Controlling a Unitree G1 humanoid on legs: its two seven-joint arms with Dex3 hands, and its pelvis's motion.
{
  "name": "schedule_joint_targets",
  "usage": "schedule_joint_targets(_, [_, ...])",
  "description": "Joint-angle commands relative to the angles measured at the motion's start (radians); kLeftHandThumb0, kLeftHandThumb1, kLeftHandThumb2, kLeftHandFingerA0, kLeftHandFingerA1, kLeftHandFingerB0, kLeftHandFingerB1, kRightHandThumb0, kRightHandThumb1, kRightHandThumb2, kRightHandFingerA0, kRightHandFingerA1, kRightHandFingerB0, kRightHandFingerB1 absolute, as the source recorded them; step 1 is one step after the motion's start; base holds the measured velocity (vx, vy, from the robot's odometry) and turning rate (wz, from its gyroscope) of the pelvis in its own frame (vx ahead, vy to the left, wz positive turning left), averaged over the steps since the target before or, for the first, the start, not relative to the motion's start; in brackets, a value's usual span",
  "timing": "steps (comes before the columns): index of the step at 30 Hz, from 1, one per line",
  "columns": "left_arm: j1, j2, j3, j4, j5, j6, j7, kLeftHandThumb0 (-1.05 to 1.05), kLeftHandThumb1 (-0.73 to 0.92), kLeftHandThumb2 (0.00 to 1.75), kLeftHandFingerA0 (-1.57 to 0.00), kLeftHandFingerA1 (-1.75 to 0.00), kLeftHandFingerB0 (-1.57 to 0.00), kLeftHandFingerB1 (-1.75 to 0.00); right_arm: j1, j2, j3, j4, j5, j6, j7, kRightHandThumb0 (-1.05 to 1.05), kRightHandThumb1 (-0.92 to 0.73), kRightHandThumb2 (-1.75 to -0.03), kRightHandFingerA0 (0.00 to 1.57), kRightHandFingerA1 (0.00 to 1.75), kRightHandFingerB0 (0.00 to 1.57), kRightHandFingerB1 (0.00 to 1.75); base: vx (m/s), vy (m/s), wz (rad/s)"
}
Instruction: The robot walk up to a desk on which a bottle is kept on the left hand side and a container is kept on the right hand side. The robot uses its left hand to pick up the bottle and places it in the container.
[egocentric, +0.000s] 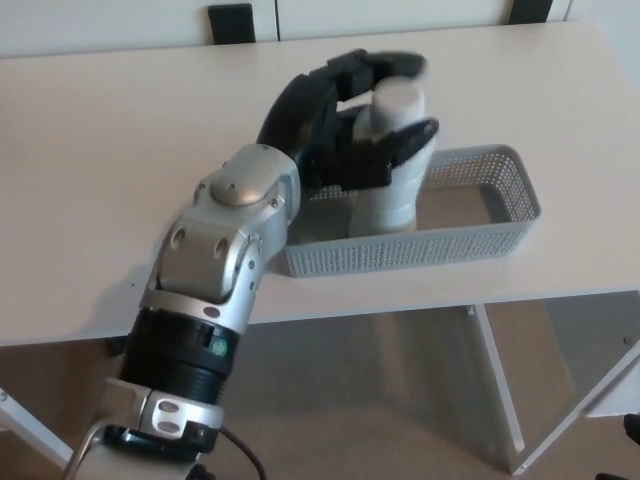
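The white bottle (387, 196) stands upright inside the grey mesh container (508, 192), at its left half, base down on the container's floor. My left hand (345, 125) reaches in from the lower left and is opening around the bottle's upper part. Its fingers (385, 66) curl over the far side of the cap and the thumb (405, 140) is loosening from the near side. The fingers look slightly blurred. The hand hides the bottle's shoulder. My right hand's dark fingertips show at the lower right edge.
The container sits near the front right edge of the pale desk (100, 150). A black object (230, 20) stands at the desk's back edge. A white desk leg (500, 390) and beige floor lie below.
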Motion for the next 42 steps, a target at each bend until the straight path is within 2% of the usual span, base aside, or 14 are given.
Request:
schedule_joint_targets(1, [-0.036, 0.029, 0.069, -0.002, -0.091, 0.140, -0.058, -1.00, 0.72, 1.06, 0.00, -0.03, 0.00, 0.00, 0.000, -0.009, -0.011, 0.003, 0.006, 0.014, -0.007, -0.20, -0.50, -0.93, 0.36, 0.60, 0.14, 0.49, 0.00, 0.000, 0.00])
schedule_joint_targets(6, [-0.056, 0.040, 0.091, 0.018, -0.094, 0.148, -0.064, -1.01, 0.76, 1.09, 0.00, -0.05, 0.00, 0.00, -0.006, -0.012, -0.013, 0.002, 0.008, 0.018, -0.005, -0.20, -0.50, -0.93, 0.35, 0.60, 0.13, 0.49, 0.00, 0.000, 0.00])
schedule_joint_targets(7, [-0.054, 0.064, 0.064, 0.017, -0.061, 0.116, -0.073, -1.01, 0.84, 1.15, 0.00, -0.05, 0.00, 0.00, -0.008, -0.011, -0.014, 0.001, 0.009, 0.020, -0.006, -0.20, -0.50, -0.93, 0.35, 0.61, 0.13, 0.49, 0.00, 0.000, 0.00])
schedule_joint_targets(12, [-0.060, 0.084, 0.063, 0.003, -0.067, 0.112, -0.087, -1.00, 0.84, 1.15, 0.00, -0.03, 0.00, 0.00, -0.008, -0.010, -0.013, -0.005, 0.007, 0.025, -0.011, -0.21, -0.49, -0.92, 0.35, 0.60, 0.13, 0.49, 0.00, 0.000, 0.00])
schedule_joint_targets(17, [-0.101, 0.126, 0.072, -0.060, -0.078, 0.158, -0.093, -1.01, 0.71, 1.07, 0.00, 0.00, 0.00, 0.00, -0.007, -0.008, -0.010, -0.009, 0.003, 0.021, -0.014, -0.19, -0.50, -0.93, 0.35, 0.60, 0.13, 0.49, 0.00, 0.000, 0.00])
schedule_joint_targets(21, [-0.158, 0.190, 0.072, -0.164, -0.066, 0.173, -0.105, -1.01, 0.71, 1.07, 0.00, 0.00, 0.00, 0.00, -0.015, -0.009, -0.009, -0.019, 0.005, 0.033, -0.016, -0.19, -0.50, -0.92, 0.35, 0.60, 0.13, 0.49, 0.00, 0.000, 0.00])
schedule_joint_targets(22, [-0.178, 0.220, 0.088, -0.210, -0.080, 0.165, -0.125, -0.94, 0.81, 0.65, 0.00, 0.00, 0.00, 0.00, -0.022, -0.009, -0.008, -0.019, 0.004, 0.035, -0.019, -0.19, -0.50, -0.93, 0.35, 0.60, 0.13, 0.49, 0.00, 0.000, 0.00])
schedule_joint_targets(23, [-0.181, 0.271, 0.110, -0.297, -0.089, 0.149, -0.148, -0.94, 0.66, 1.07, 0.00, -0.07, 0.00, -0.09, -0.024, -0.009, -0.006, -0.018, 0.000, 0.031, -0.021, -0.20, -0.50, -0.92, 0.35, 0.60, 0.13, 0.49, 0.00, 0.000, 0.00])
schedule_joint_targets(25, [-0.165, 0.349, 0.157, -0.430, -0.111, 0.123, -0.184, -0.95, 0.66, 1.06, 0.00, -0.04, 0.00, -0.08, -0.032, -0.015, -0.011, -0.016, -0.002, 0.028, -0.023, -0.20, -0.49, -0.92, 0.34, 0.59, 0.13, 0.49, 0.00, 0.000, 0.00])
schedule_joint_targets(27, [0.000, 0.426, 0.264, -0.580, -0.147, 0.093, -0.217, -0.93, 0.66, 1.04, 0.00, -0.05, 0.00, -0.09, -0.016, -0.023, -0.023, -0.025, 0.005, 0.029, -0.017, -0.21, -0.48, -0.92, 0.33, 0.59, 0.14, 0.49, 0.00, 0.000, 0.00])
schedule_joint_targets(31, [0.346, 0.479, 0.492, -0.587, -0.182, -0.006, -0.296, -0.91, 0.71, 1.04, 0.00, -0.09, 0.00, -0.04, 0.033, -0.035, -0.027, -0.046, -0.001, 0.029, -0.006, -0.20, -0.50, -0.93, 0.35, 0.60, 0.14, 0.49, 0.00, 0.000, 0.00])
schedule_joint_targets(35, [0.489, 0.482, 0.603, -0.529, -0.207, -0.052, -0.333, -0.90, 0.73, 1.04, 0.00, -0.10, 0.00, -0.04, 0.043, -0.039, -0.027, -0.039, -0.002, 0.019, 0.002, -0.19, -0.51, -0.93, 0.36, 0.60, 0.15, 0.49, 0.00, 0.000, 0.00])
schedule_joint_targets(36, [0.591, 0.482, 0.667, -0.467, -0.213, -0.110, -0.366, -0.94, 0.77, 1.04, 0.00, -0.08, 0.00, 0.00, 0.041, -0.042, -0.029, -0.034, -0.002, 0.017, 0.004, -0.19, -0.51, -0.93, 0.36, 0.60, 0.13, 0.49, 0.00, 0.000, 0.00])
schedule_joint_targets(42, [0.836, 0.457, 0.819, -0.370, -0.272, -0.166, -0.461, -0.83, 0.62, 0.95, 0.00, -0.14, 0.00, -0.10, 0.015, -0.045, -0.028, -0.018, -0.005, 0.028, -0.006, -0.18, -0.52, -0.94, 0.35, 0.60, 0.12, 0.48, 0.00, 0.000, 0.00])
